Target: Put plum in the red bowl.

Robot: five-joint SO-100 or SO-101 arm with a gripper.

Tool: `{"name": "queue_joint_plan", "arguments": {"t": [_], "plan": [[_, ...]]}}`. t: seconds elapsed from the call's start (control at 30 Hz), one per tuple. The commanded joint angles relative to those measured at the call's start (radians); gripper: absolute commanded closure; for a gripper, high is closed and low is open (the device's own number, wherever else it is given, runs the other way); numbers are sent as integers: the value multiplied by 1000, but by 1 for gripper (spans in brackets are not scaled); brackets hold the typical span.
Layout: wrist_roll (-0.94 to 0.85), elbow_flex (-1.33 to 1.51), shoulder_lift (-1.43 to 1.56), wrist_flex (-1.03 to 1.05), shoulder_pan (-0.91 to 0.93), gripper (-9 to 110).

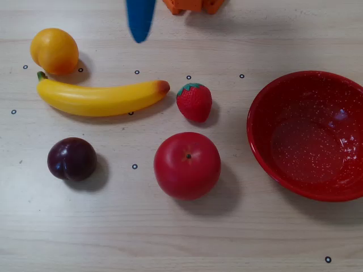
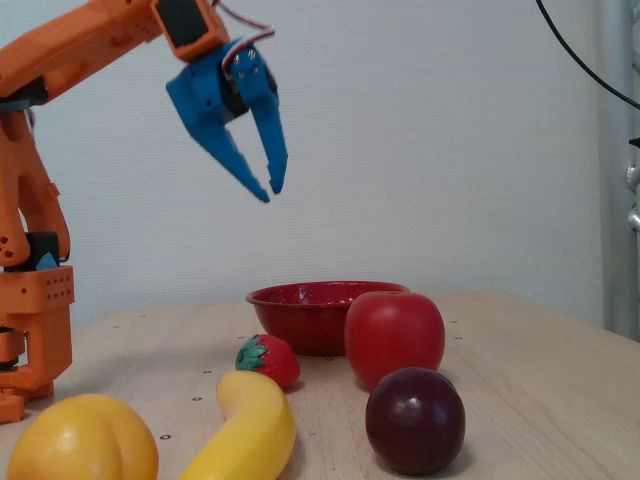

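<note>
1. Pale wood-grain table [image 1: 170,238] with small ring markers, plain white wall behind; orange arm [image 2: 60,60] stood at the left of the fixed view.
2. Claw [image 2: 270,190] hung high above the fruit, blue fingers a little spread and holding nothing (only one blue tip [image 1: 140,22] showed at the top edge of the overhead view).
3. Plum [image 1: 72,159] sat on the table at lower left in the overhead view, well apart from the red bowl [image 1: 266,153] at the right edge, with the apple [image 1: 187,165] between them.
4. Bowl was empty. Judged: task barely begun; reach, grasp, carry and drop all remained.
5. Plum looked small, round, glossy dark maroon, with a faint crease; smaller than the apple.
6. Also present: banana [image 1: 99,98], strawberry [image 1: 194,102], orange-yellow fruit [image 1: 54,51].
</note>
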Motion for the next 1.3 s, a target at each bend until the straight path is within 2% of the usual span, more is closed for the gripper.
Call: {"name": "queue_joint_plan", "arguments": {"t": [0.0,0.37,0.57,0.9,1.03,1.27], "plan": [[52,-170,-38,54,-51,101],[192,-538,-344,147,-187,100],[270,-629,-471,183,-242,90],[474,-689,-650,244,-322,58],[549,-681,-703,244,-339,52],[557,-689,-796,244,-331,48]]}}
